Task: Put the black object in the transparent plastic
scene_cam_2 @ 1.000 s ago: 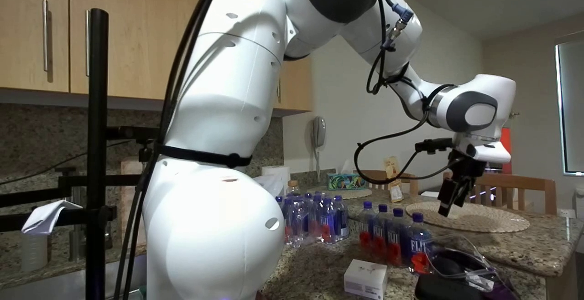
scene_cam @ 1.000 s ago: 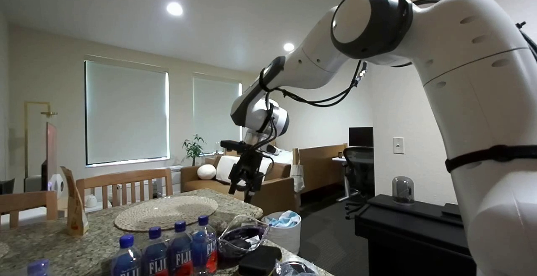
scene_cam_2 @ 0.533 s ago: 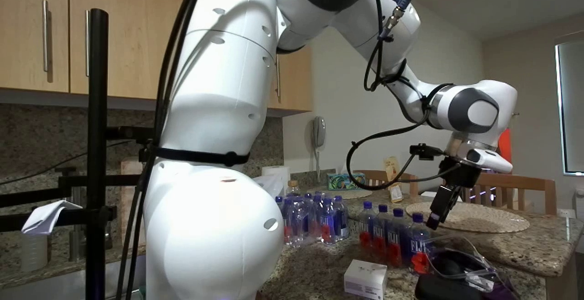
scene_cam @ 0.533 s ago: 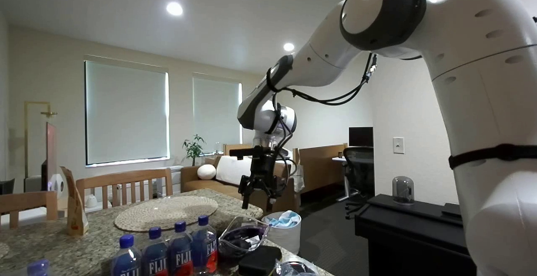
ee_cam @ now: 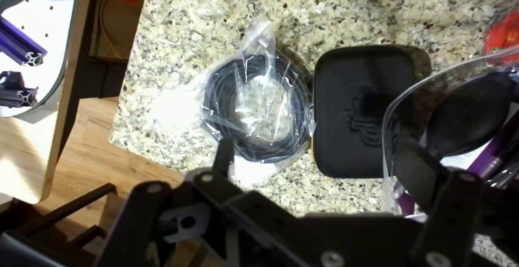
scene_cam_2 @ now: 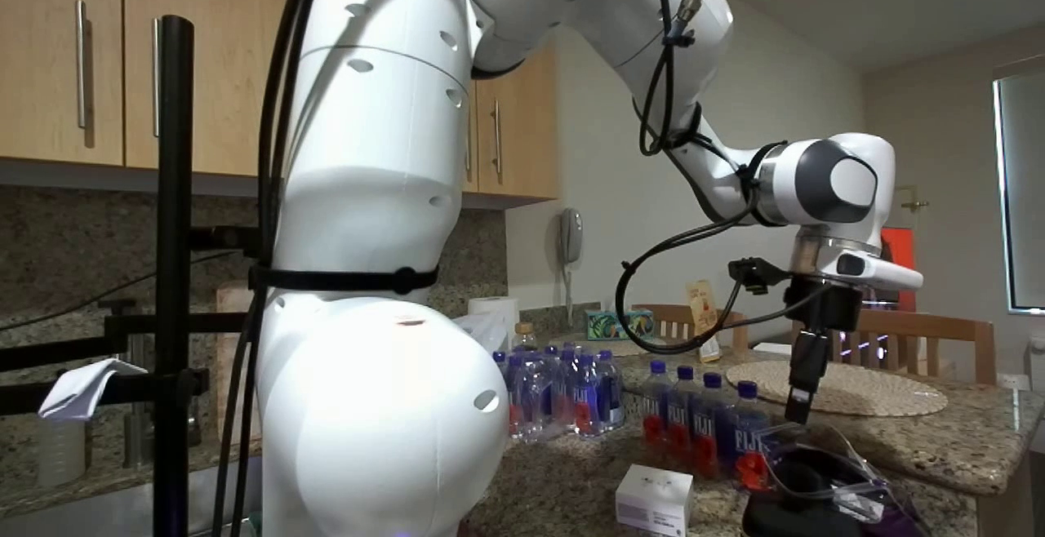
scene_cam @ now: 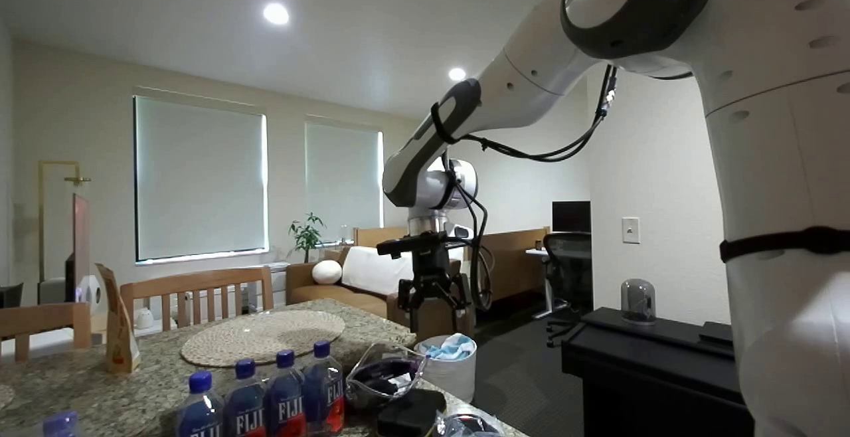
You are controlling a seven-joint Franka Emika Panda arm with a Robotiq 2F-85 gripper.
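Right of centre in wrist view: black case (ee_cam: 363, 112), prob our target, on counter (ee_cam: 194, 19), clear plastic container (ee_cam: 386, 131) overlapping its right edge. Gripper (ee_cam: 318, 157) spread wide, nothing held. That wide, lower-right finger (ee_cam: 421, 173) could snag container on descent; other might drag bagged coil (ee_cam: 221, 96).

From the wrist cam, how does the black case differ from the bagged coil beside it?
Outline: the black case is a rounded rectangle, while the bagged coil is a ring with an open middle.
Cover: the case is bare and embossed; the coil is wrapped in crinkled clear film.
Overlap: the rim of the clear container crosses the case in this view but misses the coil.
Shared: both look dark and lie on the speckled countertop.
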